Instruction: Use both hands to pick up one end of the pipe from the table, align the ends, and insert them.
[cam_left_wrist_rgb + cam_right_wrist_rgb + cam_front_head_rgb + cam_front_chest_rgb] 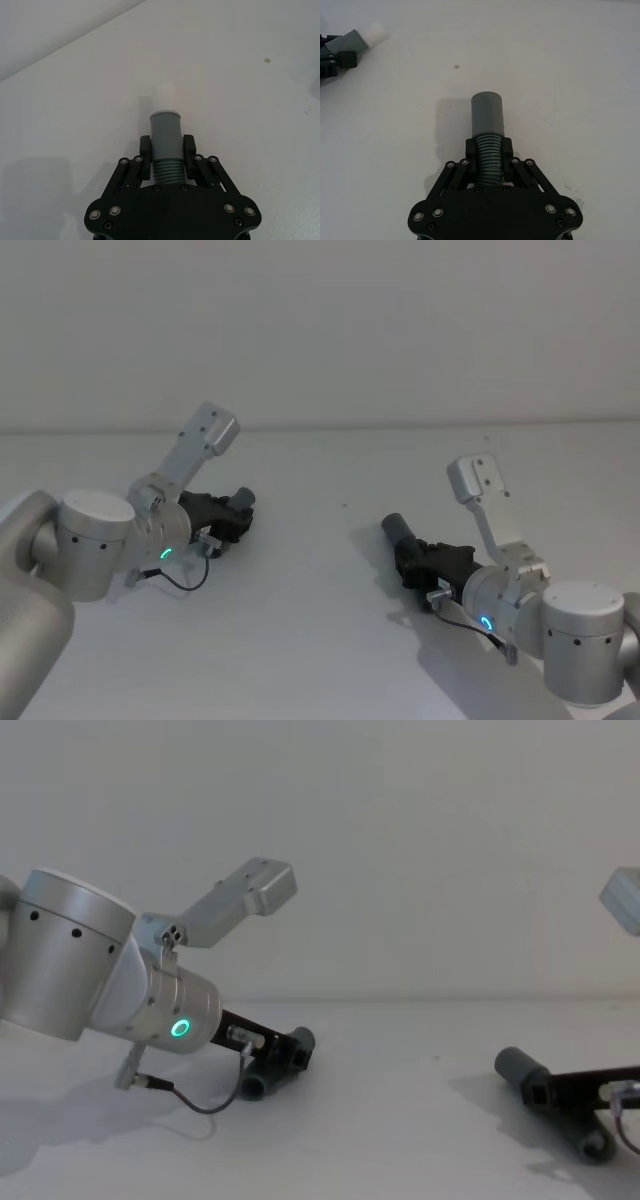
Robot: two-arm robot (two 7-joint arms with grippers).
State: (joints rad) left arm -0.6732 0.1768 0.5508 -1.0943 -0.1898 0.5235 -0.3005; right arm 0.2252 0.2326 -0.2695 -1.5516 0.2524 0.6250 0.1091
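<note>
Left jaws: the left gripper (166,150) is closed on the smooth grey collar of the left pipe piece (165,128), where it meets the ribs. The collar's front part and the white tip (165,95) stick out ahead of the fingers.
Right jaws: the right gripper (489,150) is clamped on the ribbed stretch of the right pipe piece (488,114), with the plain grey end projecting forward.
Location: both pieces sit low over the tabletop (320,470), one in its left part and one in its right, well apart and short of the far edge. You cannot tell whether either clears the surface.
Step in hand: by my reading, both pieces are gripped, with alignment and insertion not yet begun.
Next move calls for: you would raise both pieces, bring them toward the tabletop's middle and turn the tips to face on one axis. The white tip probably enters the grey end.
Arm pose: the left arm (80,970) and right arm (580,630) both reach forward and down, wrists angled inward.
</note>
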